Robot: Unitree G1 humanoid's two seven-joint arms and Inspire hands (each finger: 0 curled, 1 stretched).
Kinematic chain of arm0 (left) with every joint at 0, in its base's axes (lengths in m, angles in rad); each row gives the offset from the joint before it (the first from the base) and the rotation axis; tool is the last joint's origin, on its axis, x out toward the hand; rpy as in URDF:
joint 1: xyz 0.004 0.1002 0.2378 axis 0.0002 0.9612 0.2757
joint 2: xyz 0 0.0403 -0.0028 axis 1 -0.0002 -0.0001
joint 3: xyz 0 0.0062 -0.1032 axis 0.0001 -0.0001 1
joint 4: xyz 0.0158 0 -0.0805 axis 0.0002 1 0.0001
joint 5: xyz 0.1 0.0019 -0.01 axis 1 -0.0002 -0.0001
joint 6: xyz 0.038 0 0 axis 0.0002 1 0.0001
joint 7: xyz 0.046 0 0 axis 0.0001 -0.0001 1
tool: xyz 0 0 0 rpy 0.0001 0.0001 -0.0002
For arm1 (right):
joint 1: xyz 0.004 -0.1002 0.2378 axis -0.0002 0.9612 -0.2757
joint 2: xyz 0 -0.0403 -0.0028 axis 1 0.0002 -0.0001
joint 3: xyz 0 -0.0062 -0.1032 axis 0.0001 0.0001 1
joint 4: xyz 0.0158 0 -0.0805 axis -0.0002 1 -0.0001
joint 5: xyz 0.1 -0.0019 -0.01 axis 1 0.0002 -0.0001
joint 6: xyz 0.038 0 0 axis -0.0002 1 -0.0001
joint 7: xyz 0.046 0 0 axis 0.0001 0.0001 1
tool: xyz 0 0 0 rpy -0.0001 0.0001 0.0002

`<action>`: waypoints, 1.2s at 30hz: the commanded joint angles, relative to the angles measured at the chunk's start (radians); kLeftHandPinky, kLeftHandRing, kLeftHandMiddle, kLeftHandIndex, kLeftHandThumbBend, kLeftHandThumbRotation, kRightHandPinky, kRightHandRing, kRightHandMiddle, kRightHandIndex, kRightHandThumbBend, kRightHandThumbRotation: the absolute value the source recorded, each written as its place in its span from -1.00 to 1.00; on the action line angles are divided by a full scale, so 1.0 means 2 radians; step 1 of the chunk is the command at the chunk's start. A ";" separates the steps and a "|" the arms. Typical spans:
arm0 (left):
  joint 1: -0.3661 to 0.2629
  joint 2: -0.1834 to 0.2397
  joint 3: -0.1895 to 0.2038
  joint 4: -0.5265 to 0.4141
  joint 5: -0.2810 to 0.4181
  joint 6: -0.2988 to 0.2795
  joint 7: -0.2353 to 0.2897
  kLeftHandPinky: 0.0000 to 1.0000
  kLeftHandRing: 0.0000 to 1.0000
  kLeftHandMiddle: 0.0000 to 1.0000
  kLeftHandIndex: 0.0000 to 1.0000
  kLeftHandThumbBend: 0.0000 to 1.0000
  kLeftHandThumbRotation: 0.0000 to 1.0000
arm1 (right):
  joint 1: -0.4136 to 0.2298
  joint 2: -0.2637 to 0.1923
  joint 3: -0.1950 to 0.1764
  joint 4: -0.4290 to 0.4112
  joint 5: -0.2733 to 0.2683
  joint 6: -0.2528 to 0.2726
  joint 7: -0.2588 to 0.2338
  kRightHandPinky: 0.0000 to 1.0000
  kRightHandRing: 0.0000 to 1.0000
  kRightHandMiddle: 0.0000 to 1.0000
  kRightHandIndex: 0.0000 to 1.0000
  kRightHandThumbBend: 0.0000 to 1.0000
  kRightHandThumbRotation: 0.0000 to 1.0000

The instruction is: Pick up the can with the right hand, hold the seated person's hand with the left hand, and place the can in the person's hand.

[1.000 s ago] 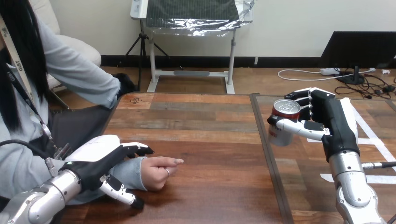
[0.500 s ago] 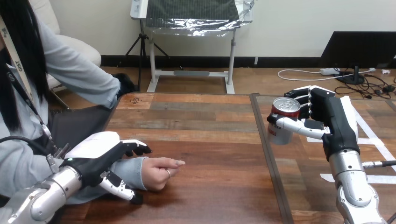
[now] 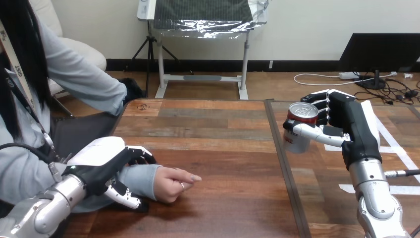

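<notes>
**Left hand round the person's wrist, can gripped in the right hand**

At the left, the robot's left hand (image 3: 101, 166) reaches in from the bottom corner and lies across the person's grey sleeve (image 3: 141, 179) at the wrist. Its fingers (image 3: 140, 153) curl over the far side of the sleeve and its thumb (image 3: 123, 198) bends round the near side, so the wrist lies between them, the hand still closing on it.

Just to the right of the robot's hand, the person's hand (image 3: 173, 184) rests on the wooden table (image 3: 223, 144). It is loosely closed, knuckles up, with one finger pointing right. It holds nothing.

The middle of the table is bare wood, and a dark seam (image 3: 282, 163) runs across it from far to near.

Right of the seam, well apart from the person's hand, is the can (image 3: 298, 130). It stands upright, pale-bodied with a red rim. The right hand (image 3: 346, 124) grasps it: the fingers wrap round its far side and the thumb (image 3: 312, 134) presses across its front. Whether the can's base touches the table I cannot tell.

Strips of white tape (image 3: 396, 148) lie on the table beyond the right hand.
</notes>
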 commanded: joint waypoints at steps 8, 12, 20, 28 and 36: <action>-0.016 0.007 -0.018 0.002 0.006 -0.008 0.026 -0.11 -0.01 0.07 0.14 1.00 -0.87 | -0.024 -0.001 -0.007 -0.033 0.014 -0.022 0.012 -0.31 -0.23 -0.09 -0.01 0.51 -1.00; -0.015 0.007 -0.017 0.001 0.000 -0.014 0.020 -0.13 -0.04 0.04 0.09 1.00 -0.96 | -0.024 0.000 -0.007 -0.035 0.013 -0.021 0.011 -0.31 -0.23 -0.10 -0.02 0.52 -1.00; -0.013 0.006 -0.011 -0.002 -0.010 -0.031 0.018 -0.23 -0.15 -0.06 -0.01 1.00 -0.99 | -0.028 0.003 -0.005 -0.031 0.011 -0.021 0.011 -0.32 -0.24 -0.10 -0.03 0.52 -1.00; -0.009 0.007 -0.008 -0.016 -0.016 -0.039 0.015 -0.28 -0.20 -0.11 -0.07 0.98 -1.00 | -0.030 0.003 -0.001 -0.028 0.004 -0.017 0.007 -0.30 -0.21 -0.08 -0.02 0.51 -1.00; -0.002 0.010 -0.003 -0.039 -0.023 -0.059 0.020 -0.32 -0.24 -0.14 -0.11 0.93 -1.00 | -0.034 0.005 0.001 -0.025 0.001 -0.010 0.008 -0.26 -0.19 -0.07 -0.01 0.50 -1.00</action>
